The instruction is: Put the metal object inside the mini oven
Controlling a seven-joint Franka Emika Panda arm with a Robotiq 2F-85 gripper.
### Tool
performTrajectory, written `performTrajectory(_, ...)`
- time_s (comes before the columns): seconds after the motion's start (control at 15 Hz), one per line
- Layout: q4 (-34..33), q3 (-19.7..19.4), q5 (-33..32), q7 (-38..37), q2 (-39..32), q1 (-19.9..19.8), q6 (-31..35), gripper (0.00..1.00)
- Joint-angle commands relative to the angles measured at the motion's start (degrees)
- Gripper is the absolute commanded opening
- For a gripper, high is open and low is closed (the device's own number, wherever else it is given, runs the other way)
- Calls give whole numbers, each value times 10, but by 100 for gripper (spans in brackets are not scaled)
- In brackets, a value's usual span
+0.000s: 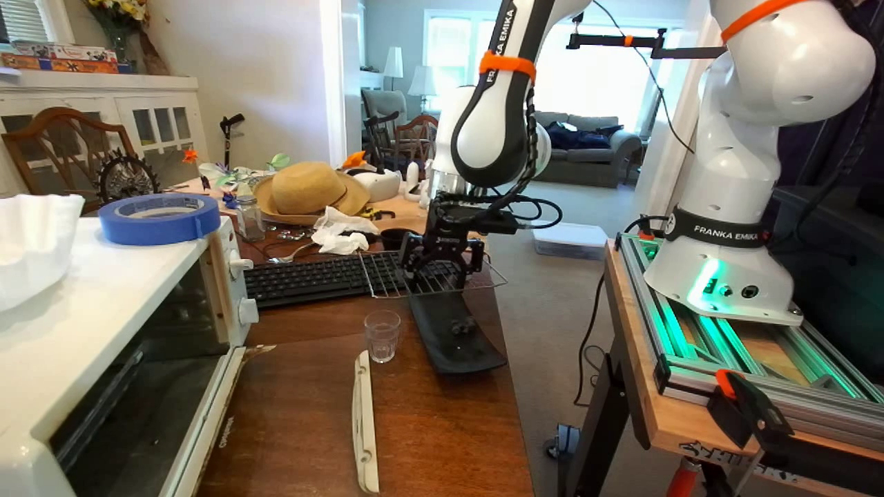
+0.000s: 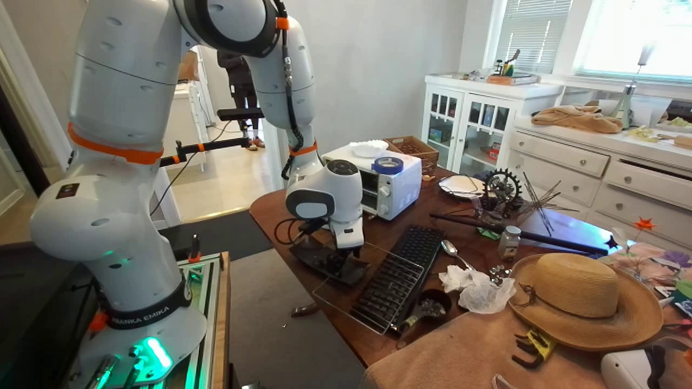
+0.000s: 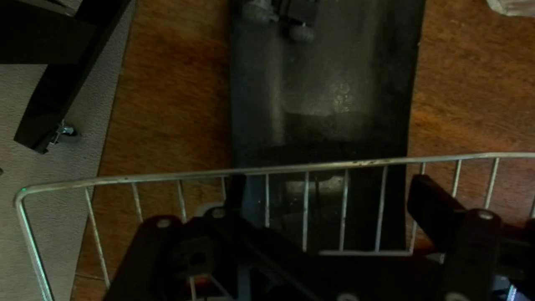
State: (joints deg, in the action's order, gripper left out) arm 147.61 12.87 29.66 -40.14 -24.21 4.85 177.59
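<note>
- The oven (image 1: 138, 276) is set on the table (image 1: 449, 428), at the left in an exterior view; its dark inside is shown, and a roll of blue tape (image 1: 160, 231) is laid flat on top;
- the keyboard (image 1: 304, 276) is seen next, beyond the oven;
- a pale bar (image 1: 366, 428) is seen, with a glass (image 1: 382, 338) stood upright just beside its far end;
- the rack (image 3: 313, 167) is spread over part of the keyboard and of the dark board (image 1: 445, 338), outside the oven; one corner is seen past the table's edge in the wrist view; whether it is raised or rested cannot be told;
- the gripper (image 3: 328, 184) is pointed down at the rack; its jaws are set wide, with rack wires seen between them;
- the board is laid near the table's edge, partly beneath the rack, likewise outside the oven.
</note>
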Motion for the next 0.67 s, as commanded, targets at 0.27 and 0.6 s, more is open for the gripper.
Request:
performTrajectory(0.27,-21,-23,-4,15,-1,2,-48,92)
performTrajectory(0.6,-21,-22,-1,20,-3,0,-46,43)
